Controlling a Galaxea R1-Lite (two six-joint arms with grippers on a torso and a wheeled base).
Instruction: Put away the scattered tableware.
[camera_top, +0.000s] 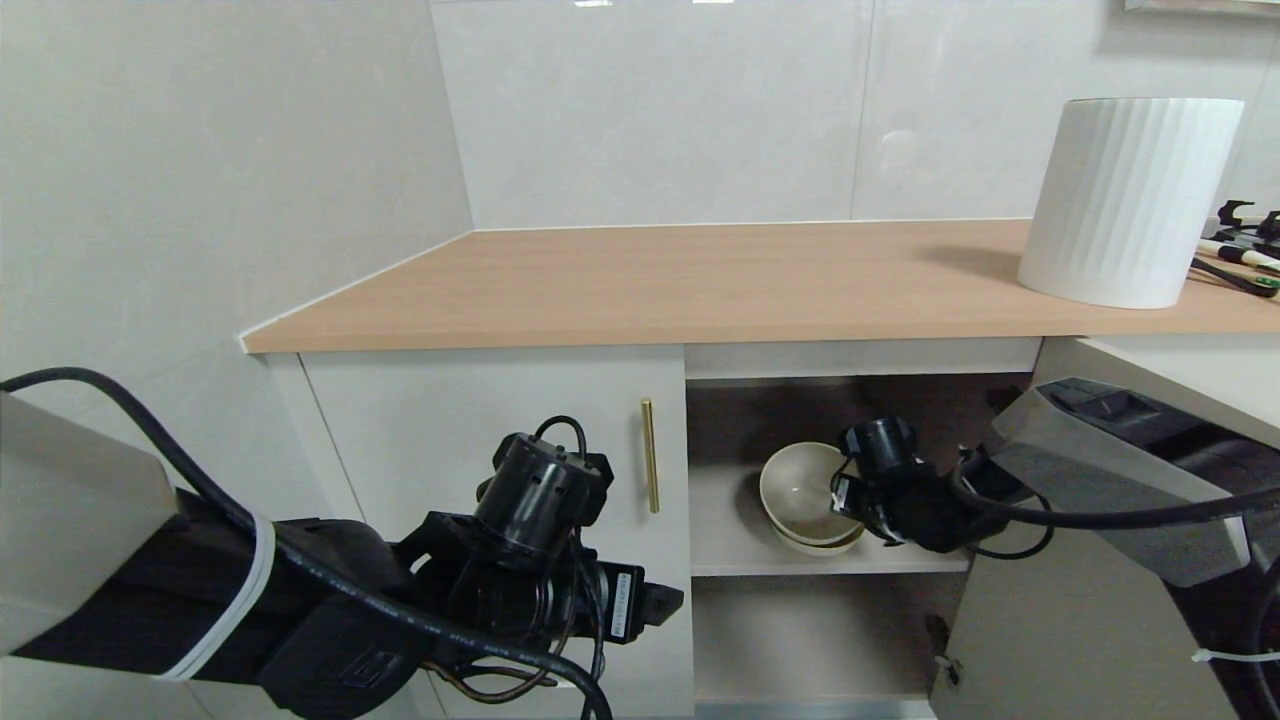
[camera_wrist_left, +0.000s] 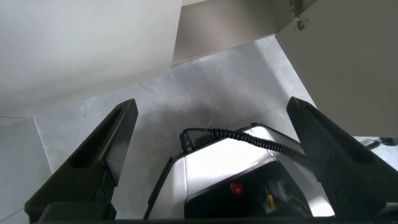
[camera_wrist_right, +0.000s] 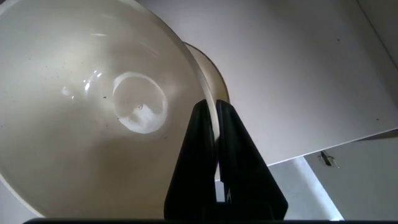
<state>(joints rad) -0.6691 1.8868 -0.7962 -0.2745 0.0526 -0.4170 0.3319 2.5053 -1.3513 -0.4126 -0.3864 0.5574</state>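
Hovering left gripper (camera_wrist_left: 211, 124): low at the near left, in front of the closed cabinet door (camera_top: 480, 450); fingers (camera_wrist_left: 106, 155) spread wide apart.
Door handle (camera_top: 649, 455): slim brass bar, upright at the right edge of the closed door, just left of the open compartment.
Open compartment: right of the closed door, under the countertop; pale shelf (camera_top: 730, 550) across its middle, with a lower space beneath.
Held bowl (camera_top: 800, 485): cream, inside the compartment, tipped on edge with the hollow facing near and left; leaning on a second bowl (camera_top: 825, 545), rim pinched by the right gripper (camera_top: 845, 500).
Second bowl: same cream colour, resting on the shelf beneath and partly behind the tipped one, touching it.
Right gripper: inside the compartment, just right of the bowls; jaws drawn narrow on the held bowl's rim, one finger (camera_wrist_right: 202, 134) inside the hollow and the other outside.
Countertop (camera_top: 700, 285): light wood, running from the far left corner to the right edge.
White ribbed container (camera_top: 1130, 200): upright on the countertop at the far right.
Utensils (camera_top: 1245, 258): dark-handled pieces lying just right of the container.
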